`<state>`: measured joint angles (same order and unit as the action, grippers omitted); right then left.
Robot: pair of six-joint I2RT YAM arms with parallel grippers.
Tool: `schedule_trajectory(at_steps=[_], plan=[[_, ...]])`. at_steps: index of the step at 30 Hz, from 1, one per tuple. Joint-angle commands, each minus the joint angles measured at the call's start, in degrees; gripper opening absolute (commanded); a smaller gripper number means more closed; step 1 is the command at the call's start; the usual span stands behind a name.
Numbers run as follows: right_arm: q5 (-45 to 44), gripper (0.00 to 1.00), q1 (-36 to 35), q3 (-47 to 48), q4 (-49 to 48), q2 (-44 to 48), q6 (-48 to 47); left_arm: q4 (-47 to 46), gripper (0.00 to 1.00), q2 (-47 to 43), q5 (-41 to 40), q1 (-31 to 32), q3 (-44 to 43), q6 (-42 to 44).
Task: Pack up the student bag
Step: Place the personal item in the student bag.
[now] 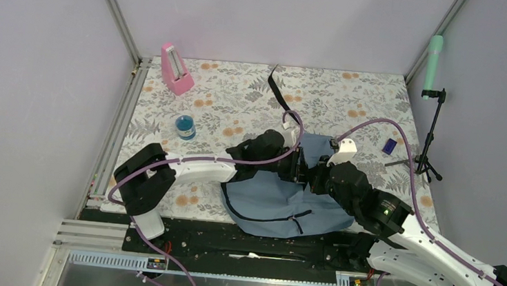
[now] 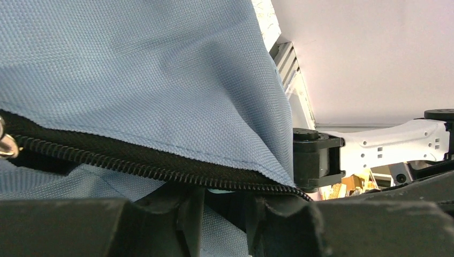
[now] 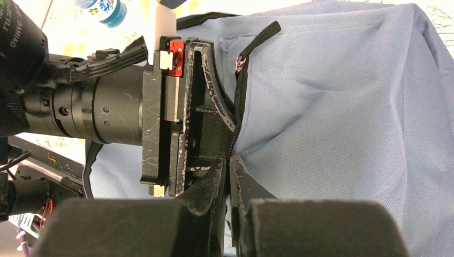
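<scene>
The student bag (image 1: pixel 280 201), a grey-blue backpack with dark zippers, is at the near middle of the table, its upper zipper edge held up above the table top. Both grippers meet at its upper zipper edge. My left gripper (image 1: pixel 296 166) comes in from the left; in the left wrist view (image 2: pixel 227 201) its jaws stand close together around the bag's fabric (image 2: pixel 134 75), just under the black zipper (image 2: pixel 160 168). My right gripper (image 1: pixel 315 177) comes in from the right; in the right wrist view (image 3: pixel 229 163) its jaws are pinched on the zipper edge of the bag (image 3: pixel 332 107), right beside the left gripper's fingers (image 3: pixel 206 112).
A pink wedge-shaped object (image 1: pixel 176 69) stands at the back left. A blue-capped bottle (image 1: pixel 185 127) stands left of the bag. A black strap (image 1: pixel 278 86) lies at the back. A small dark blue item (image 1: pixel 389 146) and a tripod (image 1: pixel 431 141) are at the right.
</scene>
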<state>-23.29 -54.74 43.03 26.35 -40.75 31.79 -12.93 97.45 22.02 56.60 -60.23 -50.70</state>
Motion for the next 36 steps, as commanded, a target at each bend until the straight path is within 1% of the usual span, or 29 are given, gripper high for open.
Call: schedule_trajectory(at_steps=[1, 3, 5, 7, 9, 11, 15, 20, 23, 25, 27, 30, 32, 35, 36], plan=[[1.7, 0.05, -0.5, 3.6, -6.6, 1.3, 2.1, -10.8, 0.28, -1.2, -3.0, 0.6, 1.3, 0.3], [1.5, 0.06, -0.5, 3.4, -6.6, 1.7, 2.0, -9.5, 0.41, -2.0, -3.8, 0.7, 1.8, 1.7], [1.3, 0.06, -0.5, 3.3, -6.7, 1.9, 2.0, -8.1, 0.52, -2.1, -3.8, 0.6, 1.7, 2.5], [1.3, 0.06, -0.5, 3.2, -6.7, 1.8, 2.0, -7.0, 0.59, -2.2, -3.8, 0.6, 1.3, 3.1], [1.3, 0.06, -0.4, 3.3, -6.6, 1.8, 2.0, -6.9, 0.65, -2.3, -4.0, 0.6, 1.3, 3.7], [1.2, 0.06, -0.5, 3.2, -6.6, 1.9, 2.0, -6.2, 0.67, -2.8, -4.6, 0.6, 1.2, 4.6], [1.1, 0.06, -0.5, 2.9, -6.6, 2.2, 2.0, -3.5, 0.67, -4.9, -7.4, 0.6, 1.7, 7.5], [0.9, 0.06, -0.5, 3.0, -6.7, 2.9, 2.0, -1.3, 0.67, -12.1, -14.3, 0.6, 7.4, 13.5], [0.5, 0.06, -0.5, 2.9, -6.6, 3.0, 2.0, 1.5, 0.70, -16.1, -17.5, 0.6, 9.5, 16.8], [0.4, 0.06, -0.5, 2.9, -6.6, 2.9, 1.8, 2.1, 0.71, -19.2, -20.9, 0.6, 11.4, 18.0], [0.5, 0.06, -0.5, 2.9, -6.6, 2.6, 1.8, -0.3, 0.72, -23.2, -25.5, 0.8, 15.2, 18.2], [0.5, 0.06, -0.5, 2.9, -6.7, 2.4, 2.0, -1.2, 0.79, -29.0, -31.4, 0.7, 18.9, 19.3], [0.4, 0.06, -0.4, 3.0, -6.7, 2.1, 1.9, 3.5, 0.84, -31.3, -35.1, 0.5, 18.4, 21.2], [0.8, 0.06, -0.5, 3.3, -6.7, 1.6, 1.8, 13.9, 0.89, -33.5, -42.1, -0.4, 15.9, 22.8], [1.0, 0.06, -0.5, 3.3, -6.7, 1.4, 1.7, 16.6, 0.94, -34.5, -45.6, -0.7, 15.6, 23.0]])
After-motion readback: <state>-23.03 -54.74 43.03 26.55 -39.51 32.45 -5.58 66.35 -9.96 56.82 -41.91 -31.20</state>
